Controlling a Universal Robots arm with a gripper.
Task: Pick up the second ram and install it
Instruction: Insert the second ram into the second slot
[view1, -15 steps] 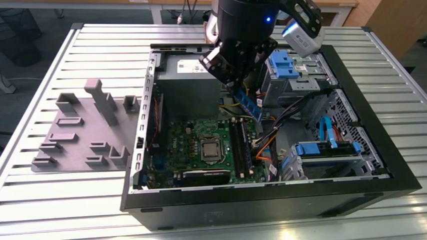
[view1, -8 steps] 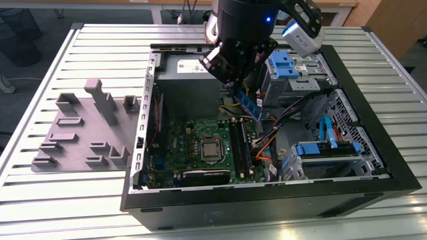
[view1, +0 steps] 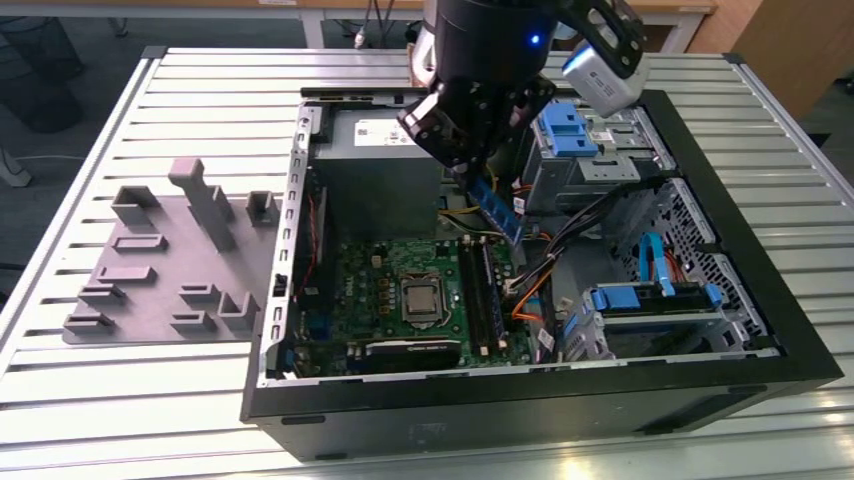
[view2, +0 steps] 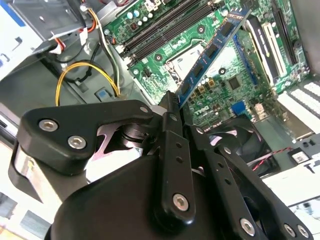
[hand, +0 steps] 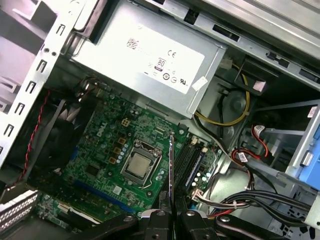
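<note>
The second ram (view1: 502, 213), a slim blue stick with dark chips, hangs tilted above the green motherboard (view1: 387, 285) inside the open computer case. My gripper (view1: 471, 168) is shut on its upper end. In the second wrist view the ram (view2: 210, 49) runs out from between the black fingers (view2: 169, 145) over the board. In the first wrist view the ram (hand: 171, 167) shows edge-on, held by my gripper (hand: 171, 216), just beside the dark memory slots (hand: 192, 159) and the processor socket (hand: 141, 165).
A gray holder tray (view1: 167, 262) lies on the slatted table at the exterior view's left of the case. Inside the case are the power supply (hand: 150, 55), yellow and black cables (hand: 235, 117), blue drive brackets (view1: 651, 297) and a fan (hand: 52, 135).
</note>
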